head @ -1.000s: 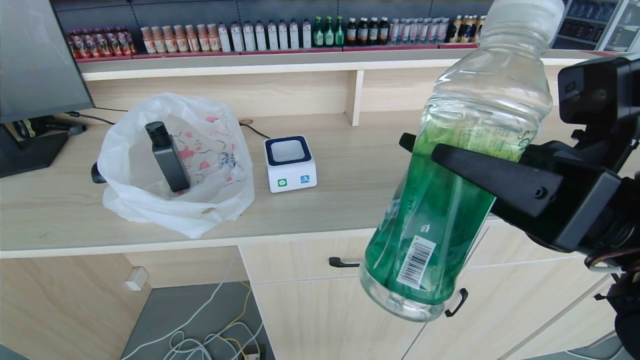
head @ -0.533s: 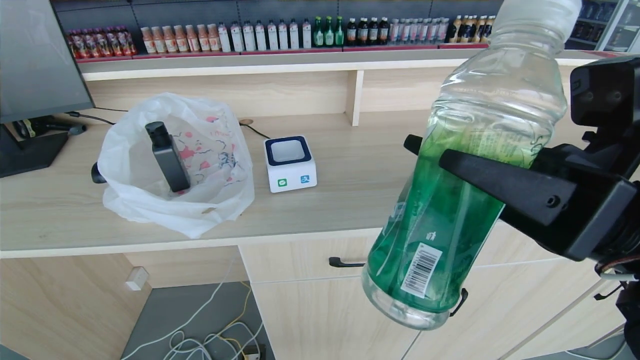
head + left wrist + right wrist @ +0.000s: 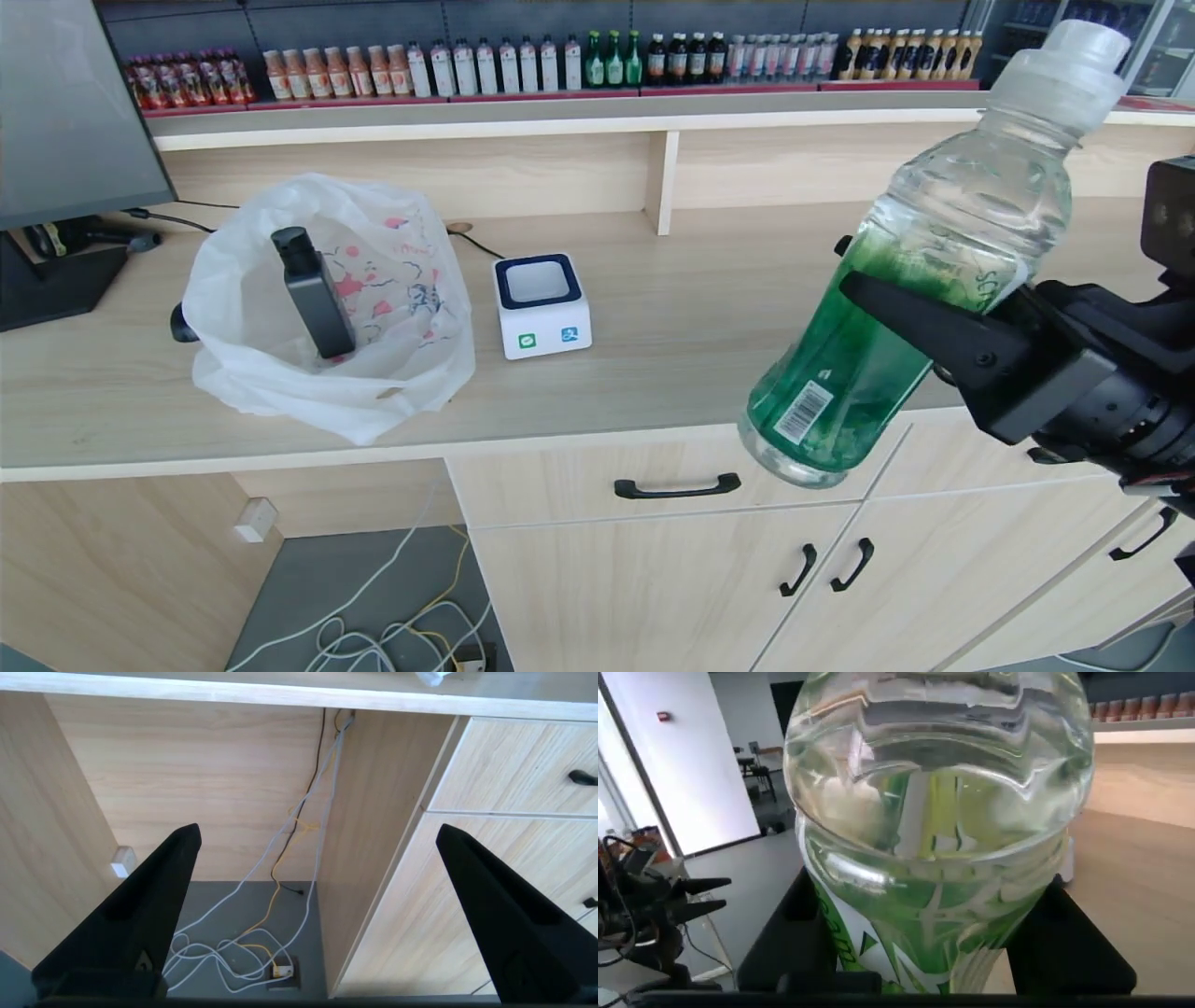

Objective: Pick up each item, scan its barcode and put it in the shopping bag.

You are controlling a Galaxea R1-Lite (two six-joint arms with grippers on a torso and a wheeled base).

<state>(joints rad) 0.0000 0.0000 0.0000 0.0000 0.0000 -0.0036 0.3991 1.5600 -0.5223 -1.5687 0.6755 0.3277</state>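
My right gripper (image 3: 920,313) is shut on a clear bottle with a green label (image 3: 896,345), held tilted in the air off the counter's front right, cap up and to the right, barcode (image 3: 805,412) facing me near its base. The same bottle (image 3: 938,849) looms close in the right wrist view. The white scanner box (image 3: 542,305) with a dark-rimmed top sits mid-counter. Left of it stands the white shopping bag (image 3: 401,317), open, with a dark grey bottle (image 3: 312,294) upright inside. My left gripper (image 3: 318,905) hangs open at about counter height, facing the cabinet side and floor cables.
A monitor (image 3: 65,112) on its stand occupies the counter's far left. A raised shelf (image 3: 560,117) with a row of drink bottles runs along the back. Below the counter are drawers with black handles (image 3: 677,487), and loose cables (image 3: 392,625) lie on the floor.
The right gripper has carried the bottle to the right and away from the camera, tilting it further; the bottle now looks smaller. The bag, scanner and left arm are unchanged.
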